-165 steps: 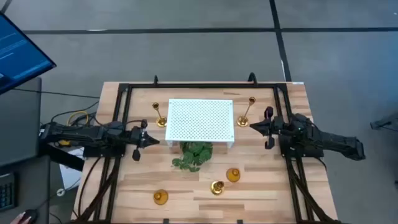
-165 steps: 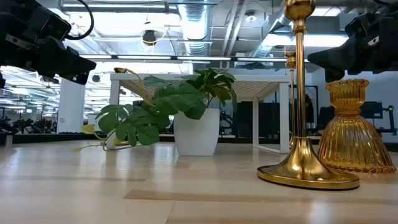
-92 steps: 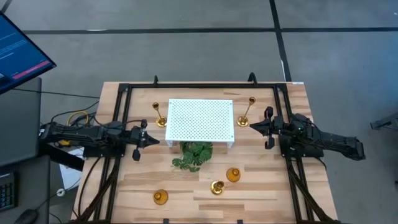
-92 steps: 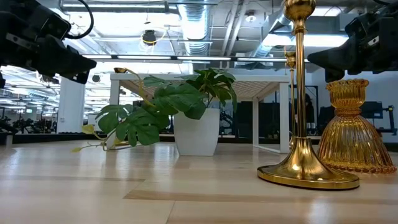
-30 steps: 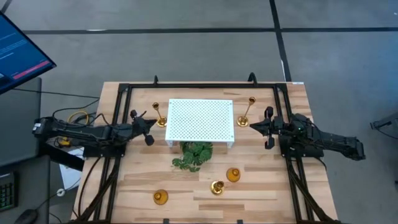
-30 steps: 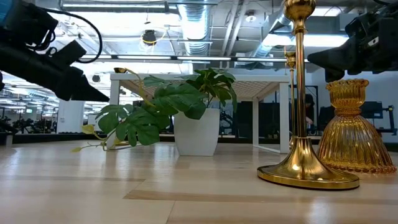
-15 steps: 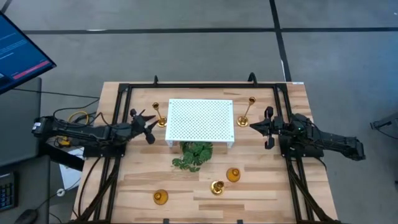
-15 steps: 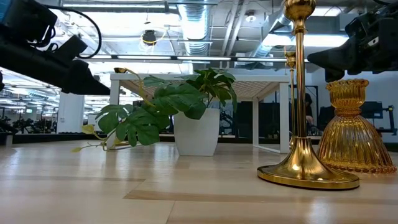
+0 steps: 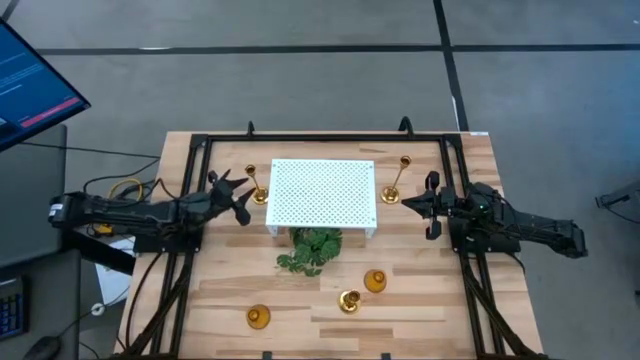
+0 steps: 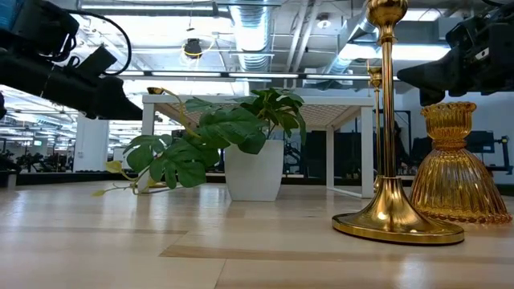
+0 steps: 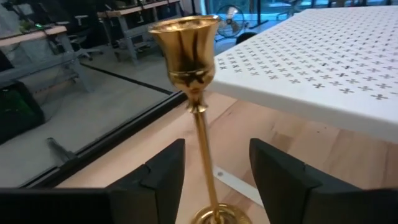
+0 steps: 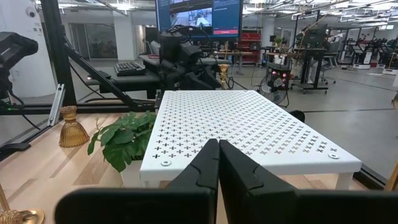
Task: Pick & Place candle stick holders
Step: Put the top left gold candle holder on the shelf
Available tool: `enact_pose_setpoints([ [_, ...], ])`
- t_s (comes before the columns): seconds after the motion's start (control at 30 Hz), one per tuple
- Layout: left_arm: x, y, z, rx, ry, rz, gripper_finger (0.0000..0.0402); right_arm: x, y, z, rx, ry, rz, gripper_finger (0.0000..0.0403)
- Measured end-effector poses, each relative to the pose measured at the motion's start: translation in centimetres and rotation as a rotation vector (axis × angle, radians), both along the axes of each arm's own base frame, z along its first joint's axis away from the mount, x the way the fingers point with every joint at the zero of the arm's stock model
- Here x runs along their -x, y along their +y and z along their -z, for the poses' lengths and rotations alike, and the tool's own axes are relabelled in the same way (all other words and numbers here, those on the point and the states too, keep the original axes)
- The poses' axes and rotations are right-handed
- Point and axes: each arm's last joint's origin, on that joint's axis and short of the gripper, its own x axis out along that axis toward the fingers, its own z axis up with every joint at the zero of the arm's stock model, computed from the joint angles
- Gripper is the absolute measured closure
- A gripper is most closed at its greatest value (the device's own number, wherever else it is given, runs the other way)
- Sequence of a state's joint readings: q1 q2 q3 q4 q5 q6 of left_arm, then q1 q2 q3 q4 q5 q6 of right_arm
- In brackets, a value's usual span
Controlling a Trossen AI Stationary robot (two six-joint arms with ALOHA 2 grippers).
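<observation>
Tall holder stands at the platform's left edge. Left gripper is just beside it, fingers part open. Left wrist view shows what the high view cannot: the stem sits between the open fingers, not gripped. A second tall holder stands off the platform's right edge, near the right gripper, whose fingers are pressed together on nothing in the right wrist view. Near edge: third tall holder, two squat ones. Plant in front of platform.
</observation>
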State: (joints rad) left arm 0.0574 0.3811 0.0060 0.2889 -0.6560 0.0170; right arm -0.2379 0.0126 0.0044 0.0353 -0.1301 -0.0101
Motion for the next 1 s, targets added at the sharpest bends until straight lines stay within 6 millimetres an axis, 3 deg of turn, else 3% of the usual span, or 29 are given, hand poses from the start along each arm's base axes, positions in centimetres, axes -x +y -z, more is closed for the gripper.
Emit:
enact_pose_setpoints([
  [0.6,-1.6,1.6,0.3,0.002,-0.016,-0.073,0.0228,0.0,0.0,0.0,0.0,0.0,0.0,0.0403],
  [1.0,-1.8,1.7,0.7,0.006,0.014,-0.073,0.0329,0.0,0.0,0.0,-0.001,0.0,0.0,0.0403],
])
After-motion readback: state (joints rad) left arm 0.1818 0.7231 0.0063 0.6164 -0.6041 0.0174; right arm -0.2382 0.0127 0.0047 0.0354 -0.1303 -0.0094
